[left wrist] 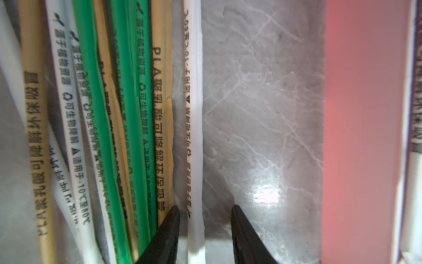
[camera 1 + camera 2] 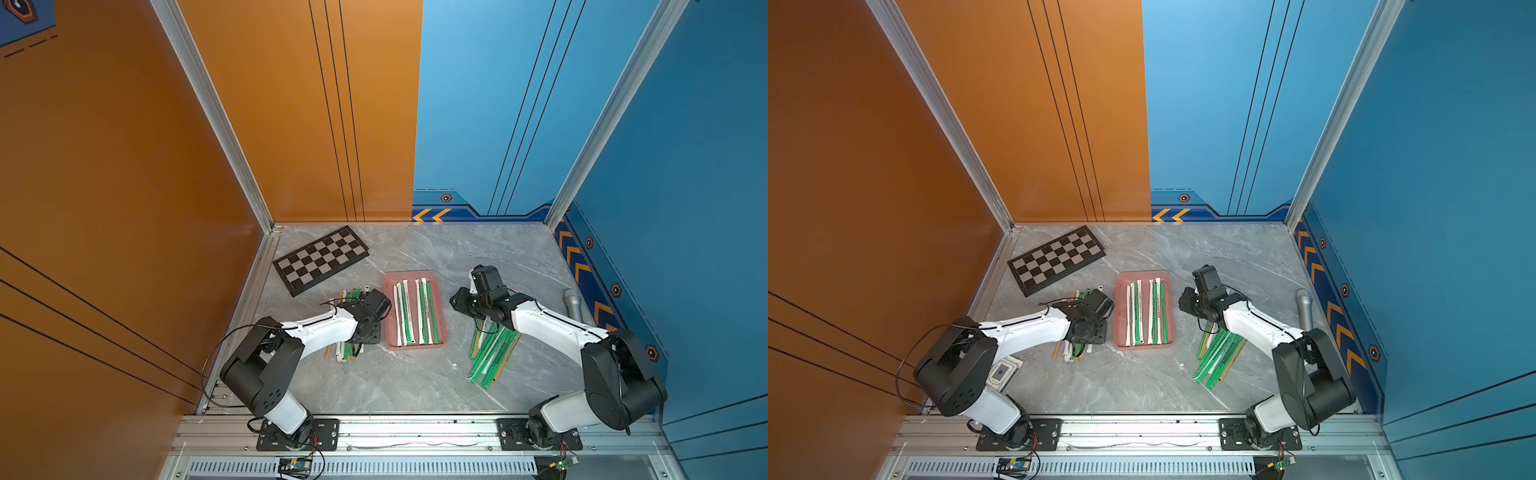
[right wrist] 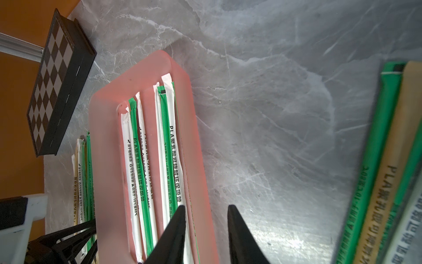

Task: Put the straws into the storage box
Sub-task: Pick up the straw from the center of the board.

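**Close on the one white straw, not its neighbours**

The left end effector (image 1: 205,213) stands open. Its fingertips sit astride a single white straw (image 1: 194,137) at the edge of the left pile (image 2: 343,355), which lies at 9 o'clock of the storage box (image 2: 415,345). Neither pad looks to press the wrapper yet.

A tan straw (image 1: 162,114) lies just beside one fingertip (that is the one likely to be caught up too). The close should therefore be centred on the white straw and made low against the tabletop (image 2: 395,386), since a thin wrapped straw will probably slip out of a high pinch.

Lift straight up before swinging towards 3 o'clock, and keep the straw parallel to the box's long side. Then lower it into a bare strip of floor beside the straws (image 2: 424,311) already lying lengthwise inside.

The right end effector (image 3: 205,212) is open and empty, hovering near the box's 3 o'clock side. The right pile (image 2: 492,353) waits at 4 o'clock of the box. That arm would do well to hold clear of the box while the left one delivers.
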Tool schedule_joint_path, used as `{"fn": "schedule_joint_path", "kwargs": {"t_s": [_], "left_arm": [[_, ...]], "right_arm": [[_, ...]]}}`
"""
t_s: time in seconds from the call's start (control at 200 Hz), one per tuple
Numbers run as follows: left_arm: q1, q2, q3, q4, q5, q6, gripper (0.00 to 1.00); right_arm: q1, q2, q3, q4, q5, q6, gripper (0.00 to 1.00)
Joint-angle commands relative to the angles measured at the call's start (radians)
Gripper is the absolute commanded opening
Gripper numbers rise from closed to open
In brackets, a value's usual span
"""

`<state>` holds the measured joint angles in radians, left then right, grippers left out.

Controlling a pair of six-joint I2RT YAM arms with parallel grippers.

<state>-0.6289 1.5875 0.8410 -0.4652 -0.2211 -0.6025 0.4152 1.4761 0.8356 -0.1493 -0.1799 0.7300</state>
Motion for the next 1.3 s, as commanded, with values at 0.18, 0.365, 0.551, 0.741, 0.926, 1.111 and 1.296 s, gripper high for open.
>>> {"fn": "schedule_joint_path", "kwargs": {"t_s": [0.18, 0.365, 0.551, 0.741, 0.926, 1.111, 1.296], "left_arm": [[0.003, 0.025, 0.010, -0.032, 0.003, -0.002, 0.27], [-0.006, -0.008, 0.013, -0.032, 0.003, -0.007, 0.11], [-0.020, -0.096, 0.038, -0.030, 0.009, -0.015, 0.07], [-0.042, -0.166, 0.078, -0.015, 0.029, -0.026, 0.05], [-0.075, -0.175, 0.081, 0.099, 0.109, -0.059, 0.06], [-0.094, -0.101, 0.093, 0.195, 0.203, -0.075, 0.06], [-0.101, -0.050, 0.109, 0.240, 0.233, -0.083, 0.07]], "right_arm": [[-0.015, -0.035, -0.015, -0.039, 0.008, -0.019, 0.34], [-0.036, -0.049, -0.032, -0.053, 0.018, -0.027, 0.34], [-0.086, -0.076, -0.067, -0.116, 0.079, -0.033, 0.34], [-0.119, -0.096, -0.070, -0.234, 0.184, -0.068, 0.34], [-0.133, -0.066, -0.078, -0.259, 0.173, -0.073, 0.34], [-0.133, -0.028, -0.079, -0.263, 0.169, -0.075, 0.33], [-0.130, -0.013, -0.081, -0.264, 0.160, -0.073, 0.29]]}}
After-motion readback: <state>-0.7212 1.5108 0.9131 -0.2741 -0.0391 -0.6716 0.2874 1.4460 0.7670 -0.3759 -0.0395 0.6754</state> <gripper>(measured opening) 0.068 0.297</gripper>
